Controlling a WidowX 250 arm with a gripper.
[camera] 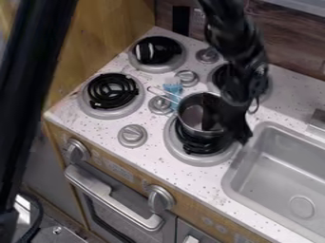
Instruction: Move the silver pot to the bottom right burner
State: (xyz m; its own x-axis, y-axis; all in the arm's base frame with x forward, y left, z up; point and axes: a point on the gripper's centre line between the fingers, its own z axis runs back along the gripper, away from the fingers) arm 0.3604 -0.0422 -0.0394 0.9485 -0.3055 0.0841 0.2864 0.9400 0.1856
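My black gripper (230,116) hangs down at the right side of the silver pot (189,122), overlapping the pot's right wall and part of its opening. Whether it grips the wall cannot be told. The pot stands over the bottom right burner (196,157), a little toward that burner's back edge, with its opening up. Its thin handle points to the upper left. Black coils show below the pot; the gripper hides its right side.
A light blue object (173,96) lies by the pot's handle. Two burners (113,94) are on the left, and another is behind the arm. Several knobs (132,135) stand between them. The sink (279,163) is at the right, beside the bottom right burner.
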